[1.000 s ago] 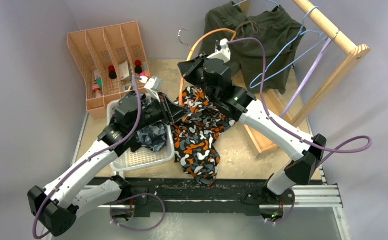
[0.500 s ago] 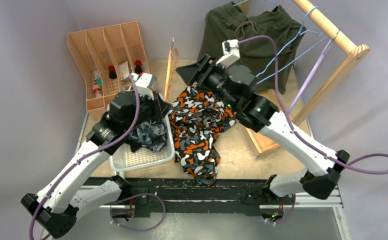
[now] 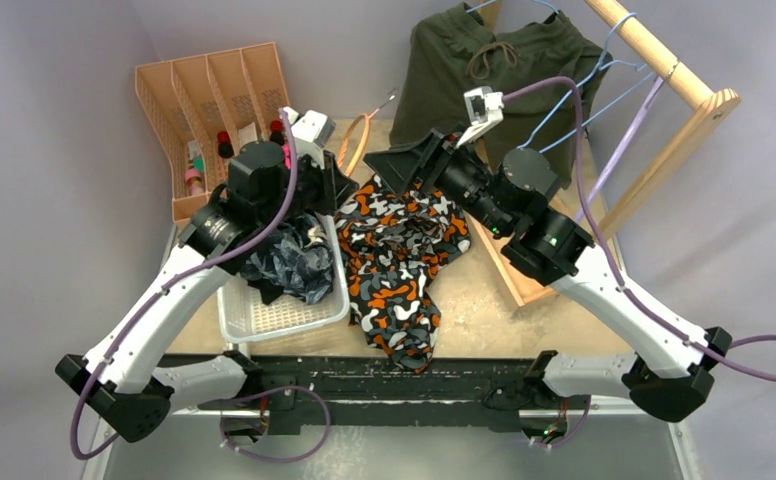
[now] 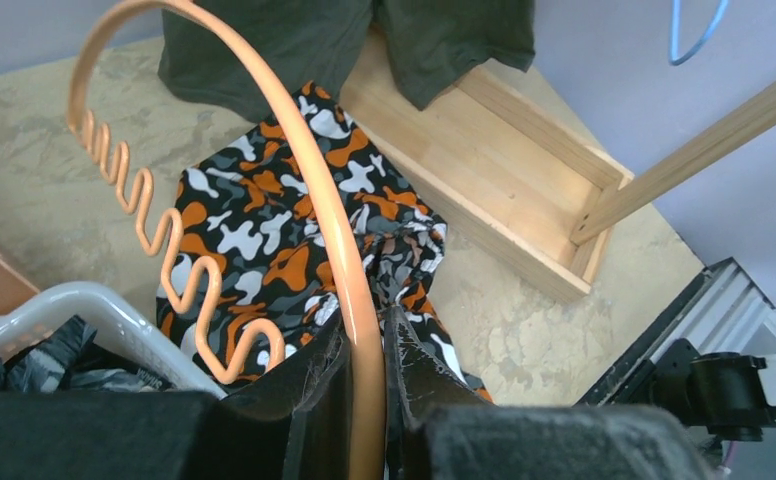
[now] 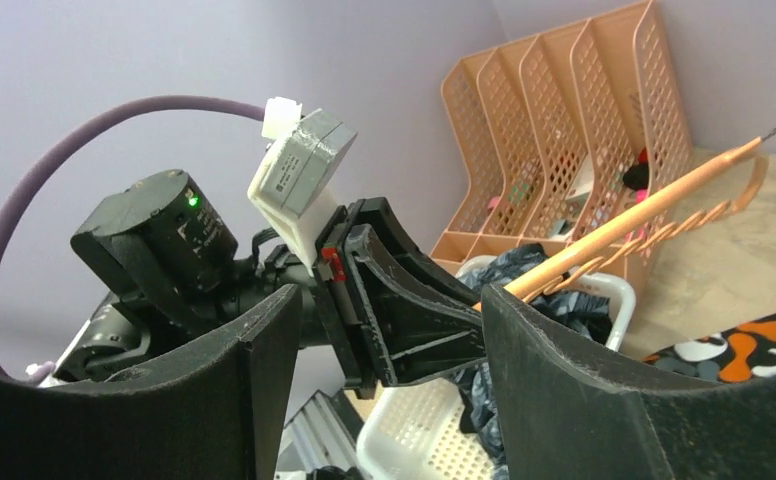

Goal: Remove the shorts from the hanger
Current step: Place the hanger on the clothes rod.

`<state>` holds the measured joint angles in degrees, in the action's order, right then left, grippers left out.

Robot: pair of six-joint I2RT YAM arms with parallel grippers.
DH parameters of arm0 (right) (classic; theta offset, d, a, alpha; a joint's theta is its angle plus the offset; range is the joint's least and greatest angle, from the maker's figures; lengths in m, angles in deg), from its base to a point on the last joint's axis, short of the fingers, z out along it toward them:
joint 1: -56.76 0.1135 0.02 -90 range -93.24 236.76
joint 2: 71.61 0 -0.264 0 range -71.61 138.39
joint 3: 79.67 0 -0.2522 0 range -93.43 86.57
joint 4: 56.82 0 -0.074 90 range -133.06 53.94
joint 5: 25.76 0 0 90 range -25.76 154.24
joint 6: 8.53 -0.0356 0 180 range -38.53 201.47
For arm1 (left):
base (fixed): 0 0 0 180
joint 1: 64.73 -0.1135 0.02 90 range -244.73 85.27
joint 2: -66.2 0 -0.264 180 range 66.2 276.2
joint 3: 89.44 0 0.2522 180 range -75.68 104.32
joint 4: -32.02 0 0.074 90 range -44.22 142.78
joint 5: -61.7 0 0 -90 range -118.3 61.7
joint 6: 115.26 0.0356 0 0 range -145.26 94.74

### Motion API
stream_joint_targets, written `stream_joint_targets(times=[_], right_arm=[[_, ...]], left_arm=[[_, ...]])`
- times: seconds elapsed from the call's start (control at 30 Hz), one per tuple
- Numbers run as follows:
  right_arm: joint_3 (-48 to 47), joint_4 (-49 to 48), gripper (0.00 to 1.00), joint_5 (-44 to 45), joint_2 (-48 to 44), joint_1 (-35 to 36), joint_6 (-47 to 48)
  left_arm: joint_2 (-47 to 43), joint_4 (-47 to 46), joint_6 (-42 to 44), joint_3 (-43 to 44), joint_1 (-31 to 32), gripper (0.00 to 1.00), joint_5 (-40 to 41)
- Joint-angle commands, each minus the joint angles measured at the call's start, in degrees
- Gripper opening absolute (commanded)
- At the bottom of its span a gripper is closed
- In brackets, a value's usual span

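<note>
The left gripper [image 4: 366,345] is closed on the orange hanger [image 4: 306,165]; the right gripper [image 5: 386,310] stands wide open, holding nothing. Three pairs of shorts show: olive shorts [image 3: 494,70] hanging at the back, dark camouflage shorts [image 3: 299,265] in the basket [image 3: 284,318], orange camouflage shorts [image 3: 399,260] on the surface [image 3: 479,305], lengthwise from far side to near edge.

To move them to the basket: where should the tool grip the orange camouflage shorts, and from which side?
I would pinch the crumpled far end of the orange camouflage shorts, coming down from above with the right tool. The cloth lies flat on the table; only there do folds rise.
</note>
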<state>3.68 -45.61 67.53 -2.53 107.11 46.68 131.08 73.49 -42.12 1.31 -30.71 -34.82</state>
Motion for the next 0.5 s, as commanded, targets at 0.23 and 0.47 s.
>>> stream_joint_targets(times=[0.23,0.47], right_arm=[[-12.6,5.3,0.68,-2.4,-4.1,0.1,9.2],[-17.1,8.2,0.69,7.2,-6.3,0.1,5.5]], left_arm=[[1.6,-9.4,-2.4,11.0,-0.6,0.0,-15.3],[6.4,-16.6,-11.0,15.9,-1.2,0.0,-16.6]])
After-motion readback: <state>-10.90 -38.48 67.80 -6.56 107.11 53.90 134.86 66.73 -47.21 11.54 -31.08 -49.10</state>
